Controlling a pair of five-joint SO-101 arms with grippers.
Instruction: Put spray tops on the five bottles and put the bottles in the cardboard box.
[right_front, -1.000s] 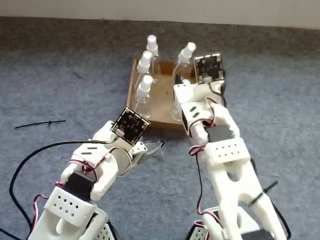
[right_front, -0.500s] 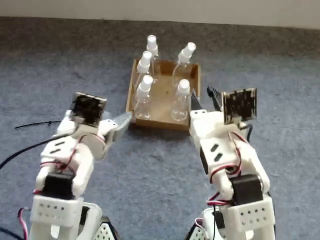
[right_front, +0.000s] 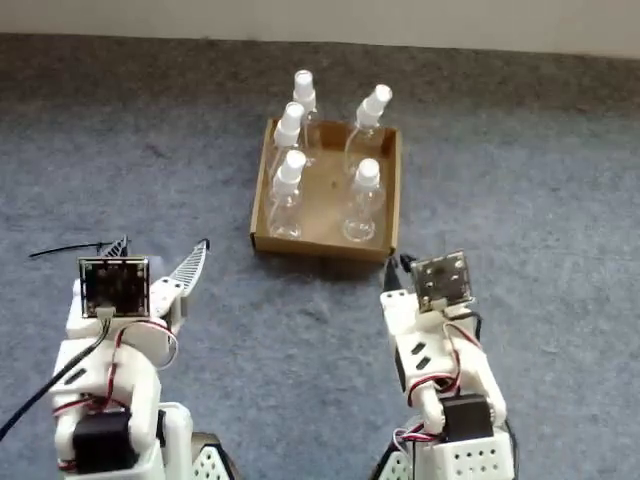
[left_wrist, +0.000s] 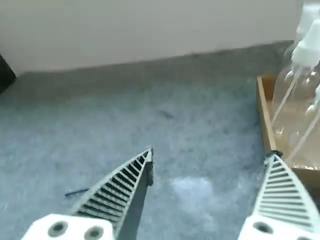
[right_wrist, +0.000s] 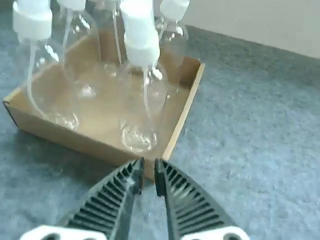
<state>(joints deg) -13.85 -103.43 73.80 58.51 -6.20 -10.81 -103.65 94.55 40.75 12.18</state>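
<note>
Bottles (right_front: 287, 195), all five capped, stand in the cardboard box (right_front: 320, 243) seen from above, with the left arm well short of it and the right gripper's fingertips at its front right corner. Left wrist view: the left gripper (left_wrist: 212, 155) gapes wide, empty, off the box's corner. Right wrist view: the right gripper (right_wrist: 148, 167), nearly closed, holds nothing, near the box wall. The task looks complete; any further move should steer clear, nudging nothing.
</note>
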